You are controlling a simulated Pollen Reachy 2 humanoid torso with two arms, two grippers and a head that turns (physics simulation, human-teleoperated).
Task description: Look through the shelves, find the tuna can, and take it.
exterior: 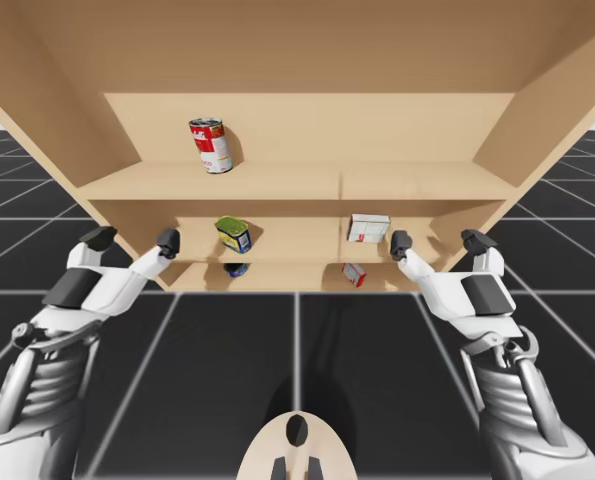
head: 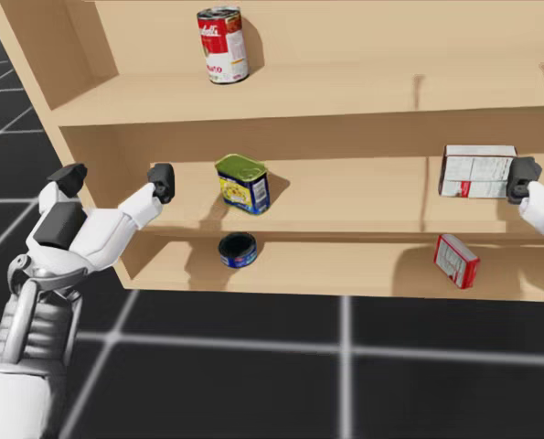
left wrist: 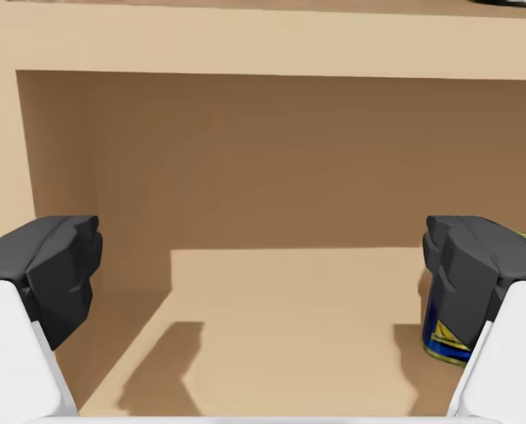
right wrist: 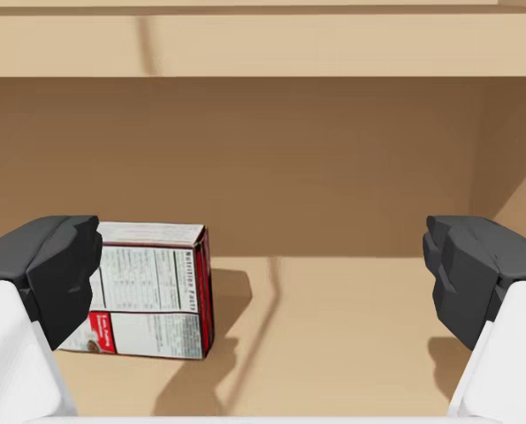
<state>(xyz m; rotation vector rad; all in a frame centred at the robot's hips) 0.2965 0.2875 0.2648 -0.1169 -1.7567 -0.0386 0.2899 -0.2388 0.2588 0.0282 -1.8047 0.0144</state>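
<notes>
Left gripper point(exterior: 133, 240): released, fingers wide apart, level with the front edge of the middle shelf point(head: 345, 203), at its left end. In the left wrist view a yellow-green can point(head: 242, 183) stands upright just beside one finger, partly hidden behind it, not between the fingers.

Right gripper point(exterior: 438, 242): also released, fingers wide apart, at the front edge of the same shelf near its right end. A white-and-red box point(right wrist: 149, 289) sits ahead of it, further in on the shelf, off toward one finger, not gripped. In the head view that finger overlaps the box's right edge; cannot tell if they touch.

Task's thing: low blue can point(head: 238, 250), on the bottom shelf point(head: 345, 267), left part, near the front edge, directly below the yellow-green can. It is apart from both grippers and nearer the left one.

A small red box point(head: 456, 260) is on the bottom shelf toward the right end, tilted. A red-and-white can point(head: 222, 44) is upright on the top shelf point(exterior: 307, 181), left of middle.
</notes>
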